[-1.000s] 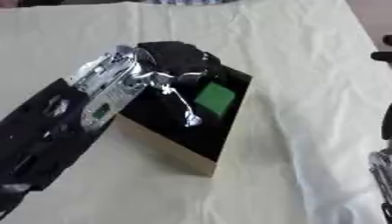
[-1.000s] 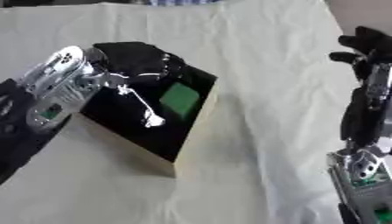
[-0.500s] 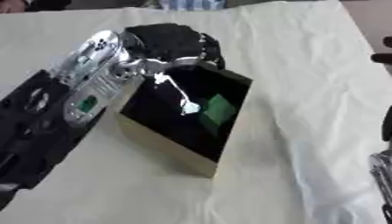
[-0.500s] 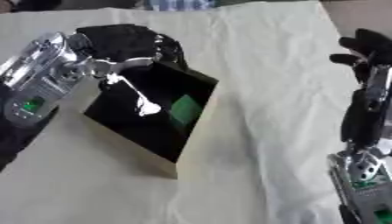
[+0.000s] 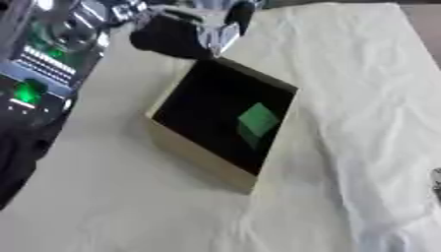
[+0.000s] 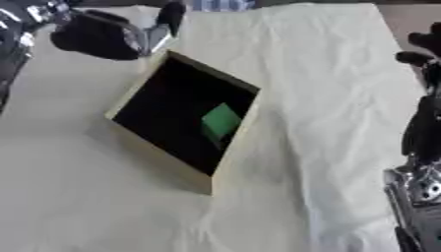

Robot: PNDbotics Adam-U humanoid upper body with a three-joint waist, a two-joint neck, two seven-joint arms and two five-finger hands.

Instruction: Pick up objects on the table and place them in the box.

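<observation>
Resting on the cream cloth point(image 5: 362, 98), the box point(image 5: 185, 151) lay open with a green object point(image 5: 257, 119) inside against its dark lining. Left hand point(image 6: 108, 34) hovered just beyond the box's far corner, fingers curled, holding nothing. Right hand point(image 6: 426, 49) showed at the right edge; its finger state could not be determined.

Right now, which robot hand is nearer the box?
Left. The left robot hand hovers just beyond the box at its far corner; the right robot hand stays at the table's right edge.
</observation>
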